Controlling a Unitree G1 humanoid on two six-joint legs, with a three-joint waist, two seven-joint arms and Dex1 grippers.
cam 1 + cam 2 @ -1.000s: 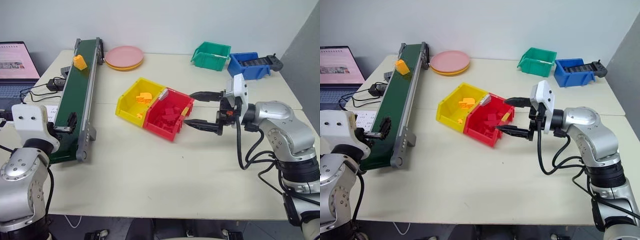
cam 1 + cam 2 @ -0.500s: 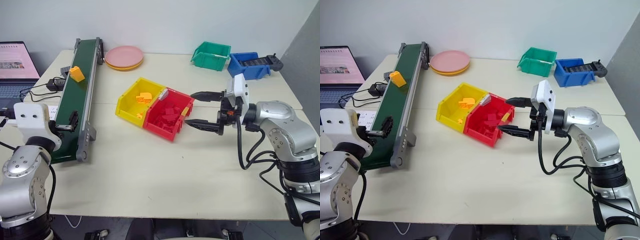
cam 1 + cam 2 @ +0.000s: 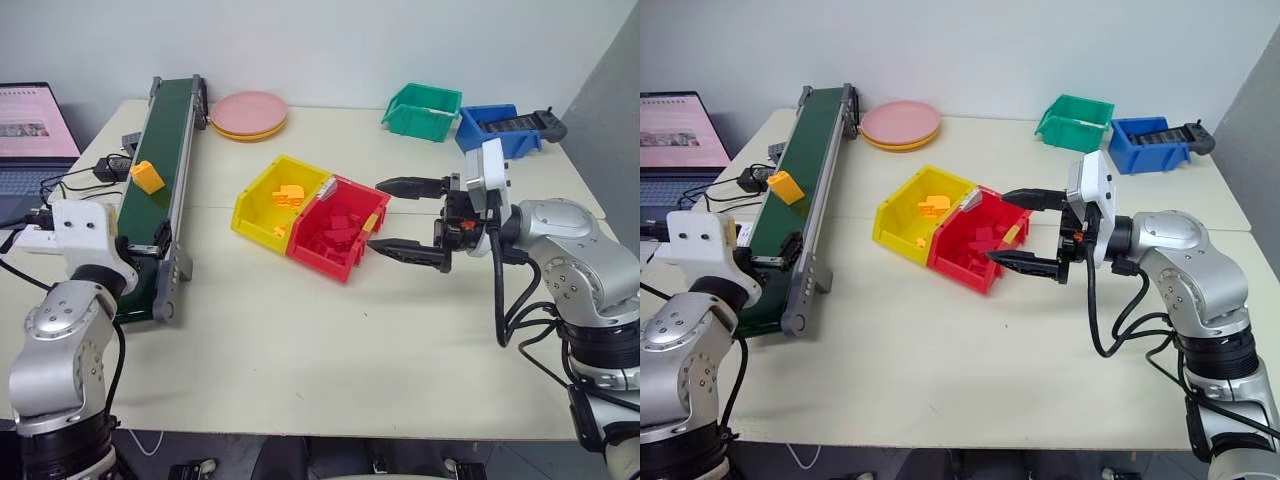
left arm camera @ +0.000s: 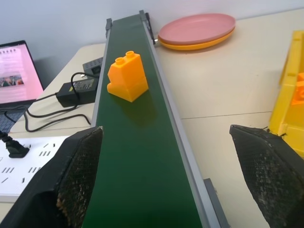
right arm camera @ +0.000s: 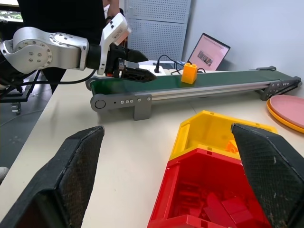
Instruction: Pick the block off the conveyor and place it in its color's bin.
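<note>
Nothing picked yet: the small orange-yellow plastic block (image 3: 146, 177) rides the dark green conveyor belt (image 3: 160, 140) at upper left. Both the left gripper (image 4: 166, 175) and right gripper (image 3: 408, 217) gape wide, empty; the yellow plastic bin (image 3: 262, 196) waits mid-frame.

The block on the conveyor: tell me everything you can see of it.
The block is a small orange-yellow toy brick of glossy plastic, with two round studs on a raised upper part and a wider base below. It stands upright on the dark green belt of the conveyor, stud side up, turned slightly askew to the rails. Only the belt touches it. The left gripper waits open further down the belt, its fingers clear of the block.
</note>
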